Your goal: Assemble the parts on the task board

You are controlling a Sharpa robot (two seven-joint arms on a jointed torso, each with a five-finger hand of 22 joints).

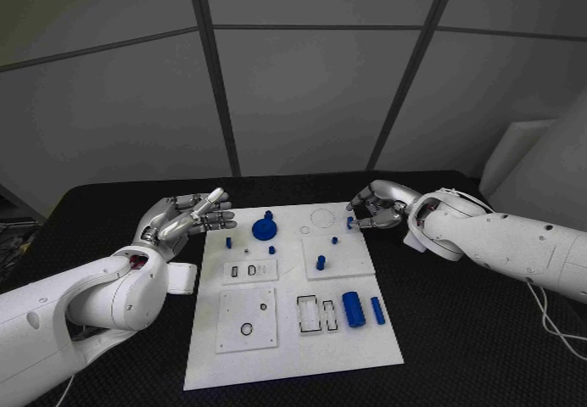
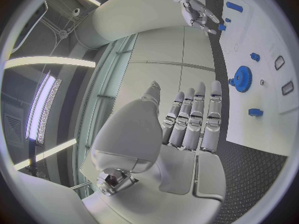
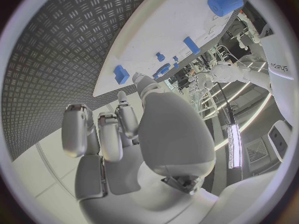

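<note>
The white task board (image 1: 287, 339) lies flat in the middle of the black table (image 1: 465, 339), long side running away from the robot. Left hand (image 1: 190, 219) hovers just off the board's far left edge, fingers extended and apart, nothing in it; the left wrist view shows the fingers (image 2: 196, 119) straight and side by side, palm empty. Right hand (image 1: 377, 208) sits at the board's far right corner, fingers curled inward; a small blue part (image 1: 350, 223) shows right at its fingertips, but whether it is pinched or merely beside the fingers cannot be told. In the right wrist view the curled fingers (image 3: 102, 132) are drawn in toward the palm, and a blue block (image 3: 121, 74) stands on the board edge close by. On the board: a blue gear (image 1: 265, 228) in the far left area, with small blue pegs (image 1: 229, 242) near it; a blue pin (image 1: 321, 263) standing upright on the raised plate to the right of centre; a thick blue cylinder (image 1: 354, 309) and a thinner blue bar (image 1: 378, 310) lying side by side near the right edge, beside two rectangular slots (image 1: 318, 314).
</note>
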